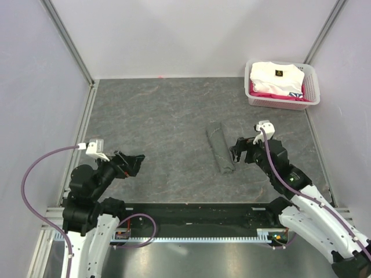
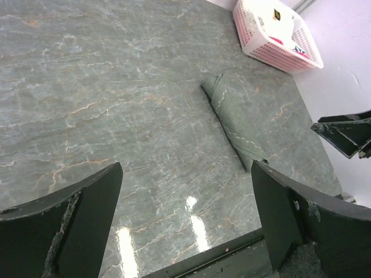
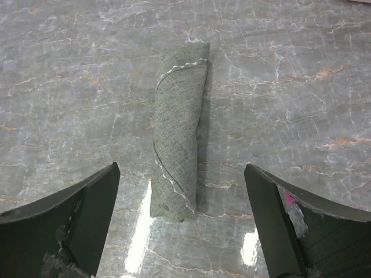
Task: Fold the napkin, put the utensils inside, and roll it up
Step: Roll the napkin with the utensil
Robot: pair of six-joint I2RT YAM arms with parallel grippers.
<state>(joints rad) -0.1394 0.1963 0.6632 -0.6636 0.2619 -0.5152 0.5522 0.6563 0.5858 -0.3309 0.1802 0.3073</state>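
The napkin (image 1: 220,147) lies rolled into a tight grey-green tube right of the table's middle, its pale hem spiralling along it (image 3: 177,156). The utensils are hidden; no spoon shows at either end of the roll. My right gripper (image 1: 235,150) hovers just right of the roll, open, and its wrist view has the jaws wide apart (image 3: 181,174) with the roll lying free beyond them. My left gripper (image 1: 138,162) is open over bare table at the near left, well away from the napkin (image 2: 235,124), with nothing between its fingers (image 2: 186,174).
A pink basket (image 1: 278,103) holding a white folded garment (image 1: 275,75) stands at the far right corner, also in the left wrist view (image 2: 278,49). Walls and metal rails close the table on the left, back and right.
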